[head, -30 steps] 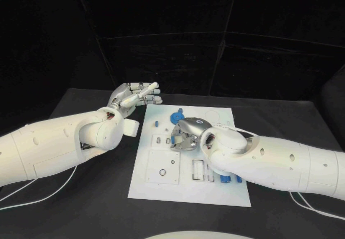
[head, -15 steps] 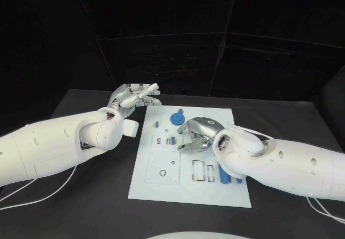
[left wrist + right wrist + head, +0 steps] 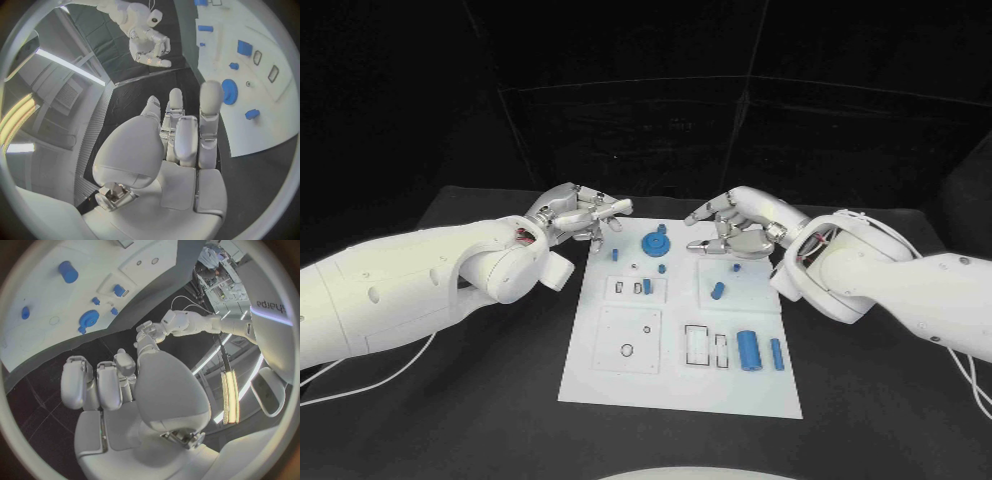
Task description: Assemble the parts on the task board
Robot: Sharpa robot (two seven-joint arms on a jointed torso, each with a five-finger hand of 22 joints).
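Right hand (image 3: 740, 226) lifted off the task board (image 3: 678, 375) to its far edge, fingers loosely curled and empty, leaving a blue part (image 3: 717, 291) just below it; left hand (image 3: 574, 215) likewise empty.

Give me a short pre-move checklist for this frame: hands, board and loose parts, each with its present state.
1. Left hand holds nothing: ok, at the task board's far left corner.
2. Right hand holds nothing: ok, lifted over the far edge.
3. Board middle free of both arms: ok.
4. Blue gear seated on its post: cannot tell.
5. Blue cylinder lies loose near the slots: ok, reachable.
6. Small blue peg assembled: cannot tell, stands upright on the plate.
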